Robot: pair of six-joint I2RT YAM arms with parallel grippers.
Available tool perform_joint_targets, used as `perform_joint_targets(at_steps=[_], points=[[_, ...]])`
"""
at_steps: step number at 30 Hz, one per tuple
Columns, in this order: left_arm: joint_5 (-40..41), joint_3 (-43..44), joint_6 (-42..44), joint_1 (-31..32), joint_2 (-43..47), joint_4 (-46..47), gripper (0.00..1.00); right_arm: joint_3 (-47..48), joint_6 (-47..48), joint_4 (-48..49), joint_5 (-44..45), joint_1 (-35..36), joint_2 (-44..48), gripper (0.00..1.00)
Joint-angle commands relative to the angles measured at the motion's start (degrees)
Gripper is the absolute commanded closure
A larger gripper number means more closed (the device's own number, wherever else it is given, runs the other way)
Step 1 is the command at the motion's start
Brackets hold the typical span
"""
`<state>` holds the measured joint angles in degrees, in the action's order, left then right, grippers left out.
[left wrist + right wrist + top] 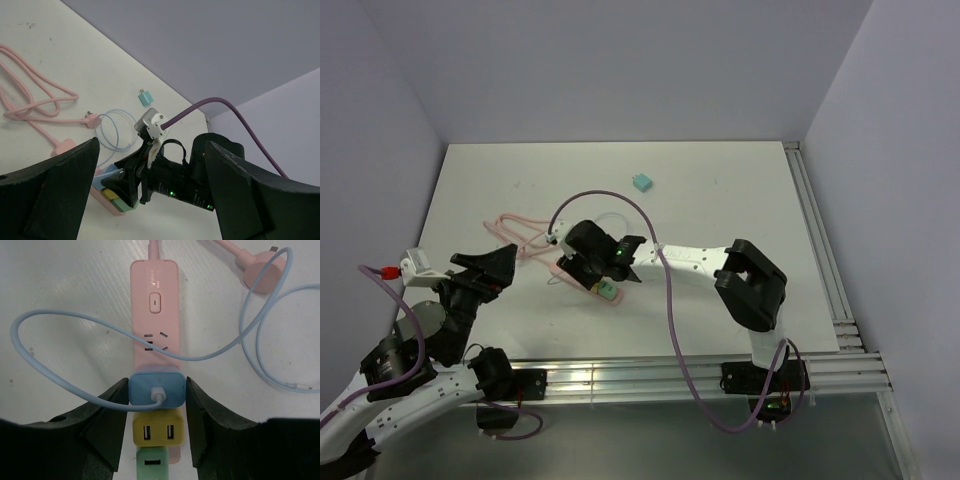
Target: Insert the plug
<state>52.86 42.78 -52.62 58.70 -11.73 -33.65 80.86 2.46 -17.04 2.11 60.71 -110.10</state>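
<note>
Closing on the task piece, my right gripper (157, 391) had a finger flat against each side of the blue plug (170, 390), which sat on the pink power strip (155, 325) between the strip's bare socket and the yellow adapter (157, 430), a green adapter (154, 462) next in line; whether its pins were fully home I could not tell. A light-blue cable (60, 320) ran from the plug's face and looped across the strip onto the table (740, 200). My left gripper (485, 268) hung wide and held nothing, left of the strip and apart from it, and a small teal block (641, 182) lay alone farther back
</note>
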Motion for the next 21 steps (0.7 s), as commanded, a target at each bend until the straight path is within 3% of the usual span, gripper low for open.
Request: perform_joint_targets(at_steps=[1,21], points=[[0.67,1.34,1.56,-0.07,-0.05,1.74,0.08,-3.24,0.35,-0.01,1.23,0.73,-1.25,1.0],[0.05,1.34,1.38,-0.07,-0.14,1.66,0.08,-22.59,-10.01,6.93,3.51,4.51,0.07,1.0]])
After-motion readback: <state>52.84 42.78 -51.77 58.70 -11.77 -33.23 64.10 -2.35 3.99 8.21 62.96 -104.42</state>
